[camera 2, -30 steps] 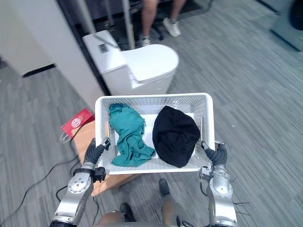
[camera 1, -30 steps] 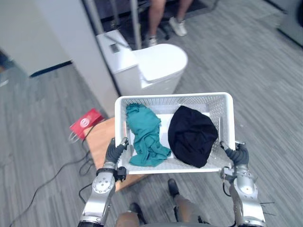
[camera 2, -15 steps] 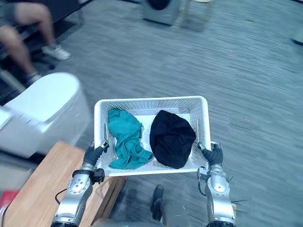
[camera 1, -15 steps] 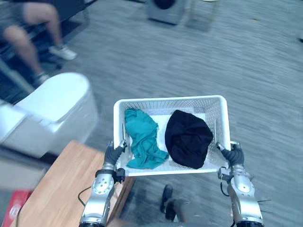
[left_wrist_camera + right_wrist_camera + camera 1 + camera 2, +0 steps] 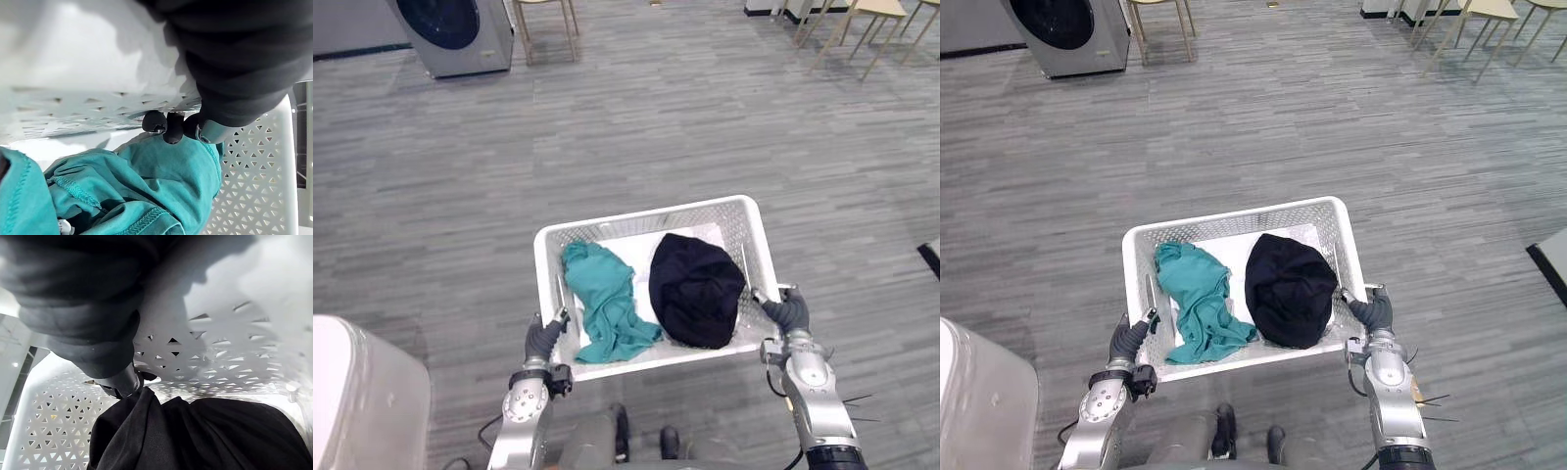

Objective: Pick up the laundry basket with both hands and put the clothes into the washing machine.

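Now both hands carry the white perforated plastic laundry basket (image 5: 636, 217) in the air above the grey plank floor (image 5: 724, 117), level with a slight tilt, long side across the robot's front. Left hand (image 5: 544, 338) sits at the near left corner of the basket, right hand (image 5: 787, 311) at the near right corner, each one clamped on the short side wall by the rim. In the left wrist view the dark fingertips (image 5: 164, 125) hook over the wall and down into the basket, touching the crumpled teal cloth garment (image 5: 146, 186). In the right wrist view a curled finger (image 5: 122, 382) comes over the latticed wall right beside the bunched black cloth garment (image 5: 195, 435).

Inside the basket the teal garment (image 5: 605, 299) lies in the left half and the black garment (image 5: 697, 289) in the right half, side by side, touching or nearly so, both below the rim. Grey front-loading washing machine with a dark round door (image 5: 450, 29) stands far off at the upper left, well apart from the basket. Light wooden chair legs (image 5: 543, 20) just beside it, more wooden chairs (image 5: 862, 20) at the upper right. White rounded object (image 5: 357, 401) at the lower left, near the left arm, cannot tell what it is
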Robot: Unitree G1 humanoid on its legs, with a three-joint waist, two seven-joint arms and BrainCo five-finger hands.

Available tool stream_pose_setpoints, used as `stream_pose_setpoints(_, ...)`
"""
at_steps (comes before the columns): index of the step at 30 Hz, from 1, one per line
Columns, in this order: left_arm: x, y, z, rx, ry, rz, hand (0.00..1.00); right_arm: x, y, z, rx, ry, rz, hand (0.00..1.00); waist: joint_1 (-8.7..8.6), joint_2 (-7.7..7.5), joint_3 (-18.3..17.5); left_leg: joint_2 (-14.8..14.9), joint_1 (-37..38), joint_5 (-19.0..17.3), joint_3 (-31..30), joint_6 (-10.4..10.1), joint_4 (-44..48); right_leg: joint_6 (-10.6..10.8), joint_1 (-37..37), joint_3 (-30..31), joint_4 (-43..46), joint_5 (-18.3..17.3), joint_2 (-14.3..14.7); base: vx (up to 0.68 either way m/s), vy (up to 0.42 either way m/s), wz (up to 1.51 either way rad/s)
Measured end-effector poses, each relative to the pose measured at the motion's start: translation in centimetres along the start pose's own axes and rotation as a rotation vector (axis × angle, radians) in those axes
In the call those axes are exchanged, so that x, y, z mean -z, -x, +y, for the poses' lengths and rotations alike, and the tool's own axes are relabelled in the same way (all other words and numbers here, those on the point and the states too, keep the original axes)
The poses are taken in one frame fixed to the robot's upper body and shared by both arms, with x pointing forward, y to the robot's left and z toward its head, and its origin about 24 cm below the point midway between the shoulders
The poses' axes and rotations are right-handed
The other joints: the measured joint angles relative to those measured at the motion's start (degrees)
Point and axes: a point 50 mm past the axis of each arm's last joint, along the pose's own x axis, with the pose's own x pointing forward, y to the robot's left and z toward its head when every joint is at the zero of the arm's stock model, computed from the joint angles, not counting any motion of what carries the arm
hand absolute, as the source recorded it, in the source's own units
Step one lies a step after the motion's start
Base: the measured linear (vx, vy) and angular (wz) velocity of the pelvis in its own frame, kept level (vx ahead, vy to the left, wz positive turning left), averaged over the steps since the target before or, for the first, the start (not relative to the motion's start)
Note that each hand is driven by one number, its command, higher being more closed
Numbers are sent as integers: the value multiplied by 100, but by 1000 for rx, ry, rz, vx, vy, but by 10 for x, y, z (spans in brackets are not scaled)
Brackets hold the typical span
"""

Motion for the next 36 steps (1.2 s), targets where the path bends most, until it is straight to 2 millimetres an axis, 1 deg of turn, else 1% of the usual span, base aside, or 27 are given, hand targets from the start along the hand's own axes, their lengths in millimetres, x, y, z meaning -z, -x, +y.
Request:
stream_pose_setpoints(1, -2, 0, 2, -2, 6, -9, 100, -2, -1, 1, -8, -1, -7, 100, -1, 42, 0, 110, 165, -103, -87, -76, -124, -124, -241, -247, -509, 1, -37, 522, -48, 20)
stream_pose_setpoints(3, -4, -1, -1, 12, 11, -14, 100, -3, -2, -2, -4, 1, -12, 100, -62, 96, 28, 317, 464, -182, -252, -186, -359, -66, -516, -181, -1742, 259, 103, 548, -119, 39)
stream_pose_setpoints(4, -4, -2, -5, 28, 9, -14, 100, -2, -2, -6, 9, 1, -9, 100, -173, 116, 43, 435, 691, -192, -392, -238, -527, 81, -602, 41, -2932, 837, 235, 723, -265, 71)
stream_pose_setpoints(5, -4, -3, -9, 44, 7, -14, 100, 0, 1, -9, 20, 3, -4, 100, -285, 74, 27, 486, 898, -224, -523, -467, -601, 227, -580, 313, -4156, 1559, 267, 614, -231, 74)
stream_pose_setpoints(7, -3, -3, -9, 53, -6, -11, 100, 3, 4, -11, 22, 8, 5, 100, -364, -99, -29, 470, 1187, -351, -593, -760, -584, 186, -536, 562, -4971, 2051, 184, 610, -261, 58)
stream_pose_setpoints(8, 0, -7, -14, 61, 1, 6, 100, 6, 6, -18, 35, 24, 18, 100, -387, 68, -37, 666, 1331, -456, -775, -931, -260, 99, -564, 536, -4412, 3016, 257, 839, -364, 43)
stream_pose_setpoints(9, 4, -10, -24, 76, 15, 27, 100, 6, 4, -26, 58, 36, 27, 100, -348, 370, -39, 997, 1008, -165, -840, -1183, 627, -104, -620, 304, -3838, 2538, 491, 687, -311, 24)
stream_pose_setpoints(10, 4, -11, -26, 79, 17, 29, 100, 5, 3, -28, 65, 38, 26, 100, -336, 388, -24, 1070, 738, 195, -829, -1234, 1248, -184, -600, 260, -3657, 2358, 549, 760, -382, 7)
stream_pose_setpoints(11, 6, -11, -28, 81, 25, 39, 100, 6, 4, -29, 61, 45, 29, 100, -305, 460, 35, 1427, -51, 1321, -773, -1274, 3010, -327, -120, 151, -3705, 2037, 693, 620, -319, 6)
stream_pose_setpoints(12, 7, -10, -30, 89, 25, 41, 100, 6, 4, -31, 66, 48, 29, 100, -274, 506, 83, 1732, -446, 1204, -593, -1185, 4002, -396, 297, 67, -3941, 1993, 830, 725, -355, 8)
stream_pose_setpoints(14, 6, -10, -30, 90, 25, 38, 100, 4, 6, -31, 69, 47, 18, 100, -157, 410, 160, 1866, -1023, 830, -123, -957, 4812, -527, 1194, 47, -4479, 1854, 901, 626, -233, 1)
stream_pose_setpoints(16, 3, -10, -29, 87, 32, 12, 100, -5, 6, -31, 69, 45, -19, 100, -120, 357, 184, 1751, -1574, 460, 388, -834, 4446, -577, 1832, 64, -5007, 1645, 867, 530, -116, 10)
stream_pose_setpoints(19, -1, -10, -29, 84, 50, -10, 100, -11, 3, -31, 68, 45, -42, 100, -8, 390, 191, 1144, -2235, 347, 832, -789, 2145, -440, 2344, 108, -5337, 1353, 746, 500, 34, -2)
stream_pose_setpoints(21, 3, -4, -25, 70, 64, 7, 100, -14, 1, -27, 54, 47, -52, 100, 158, 474, 181, 785, -2369, 1008, 682, -1244, -136, -233, 2744, 281, -5490, 1033, 644, 550, 125, -37)
stream_pose_setpoints(22, 3, -2, -24, 66, 66, 6, 100, -14, 0, -27, 48, 54, -54, 100, 199, 519, 197, 793, -2409, 1268, 660, -1260, -328, -176, 2843, 338, -5512, 931, 667, 582, 195, -47)
stream_pose_setpoints(23, 4, -2, -23, 65, 61, 9, 100, -11, -1, -24, 37, 58, -40, 100, 287, 477, 178, 723, -2384, 1823, 654, -989, -179, -70, 3084, 379, -5563, 738, 570, 637, 241, -23)
stream_pose_setpoints(24, 4, -2, -22, 64, 61, 10, 100, -10, -2, -21, 33, 50, -35, 100, 294, 406, 143, 579, -2356, 1927, 648, -744, -74, 3, 3208, 352, -5567, 641, 444, 820, 267, 7)
stream_pose_setpoints(25, 4, -2, -20, 56, 59, 12, 100, -9, -3, -19, 27, 46, -31, 100, 230, 177, 111, 349, -2370, 1632, 626, -206, 227, 222, 3316, 303, -5430, 605, 205, 852, 277, 35)
stream_pose_setpoints(26, 5, -2, -21, 59, 60, 21, 100, -8, -3, -19, 28, 48, -26, 100, 194, 137, 116, 266, -2364, 1318, 628, 92, 590, 368, 3100, 328, -4645, 564, 56, 707, 218, 35)
stream_pose_setpoints(27, 7, -1, -21, 62, 58, 27, 100, -7, -3, -20, 29, 48, -21, 100, 204, 115, 102, 242, -2318, 1116, 644, 80, 696, 597, 2853, 385, -3931, 441, -12, 658, 241, 24)
stream_pose_setpoints(28, 7, -1, -22, 69, 49, 31, 100, -5, -5, -21, 38, 47, -11, 100, 162, 3, 133, 74, -2104, 781, 591, 73, 794, 1215, 2197, 647, -2225, 485, -167, 668, 205, 33)
stream_pose_setpoints(29, 7, -4, -20, 79, 25, 39, 100, 2, -2, -18, 39, 35, 19, 100, 95, -112, 148, -141, -1719, 533, 492, 108, 763, 1220, 1641, 931, -591, 593, -230, 676, 187, 40)
stream_pose_setpoints(30, 7, -5, -19, 80, 10, 45, 100, 7, -1, -16, 39, 25, 37, 100, 61, -129, 159, -211, -1476, 430, 442, 97, 697, 1167, 1421, 1006, 34, 566, -215, 824, 158, 47)
stream_pose_setpoints(31, 9, -4, -13, 76, -21, 58, 100, 13, 2, -12, 33, 22, 61, 100, -52, -86, 177, -312, -609, 281, 258, 105, 252, 607, 882, 806, 724, 283, -202, 680, 101, 27)
stream_pose_setpoints(34, 3, -7, -11, 82, -40, 31, 100, 11, 4, -10, 34, 7, 49, 100, -182, -57, 171, -306, 194, 243, -87, 153, -340, 93, 175, 315, 113, -3, -87, 642, 33, 39)
stream_pose_setpoints(35, -3, -11, -14, 99, -50, 8, 100, 6, 6, -14, 49, 6, 22, 100, -234, -38, 168, -245, 475, 163, -316, 76, -532, 37, -196, 200, -916, 50, 88, 703, -34, 68)
stream_pose_setpoints(36, -6, -14, -17, 114, -55, -7, 100, 4, 8, -18, 62, 7, 11, 100, -311, -31, 166, -192, 664, 106, -468, -1, -651, 104, -322, 228, -2060, 366, 222, 705, -84, 91)
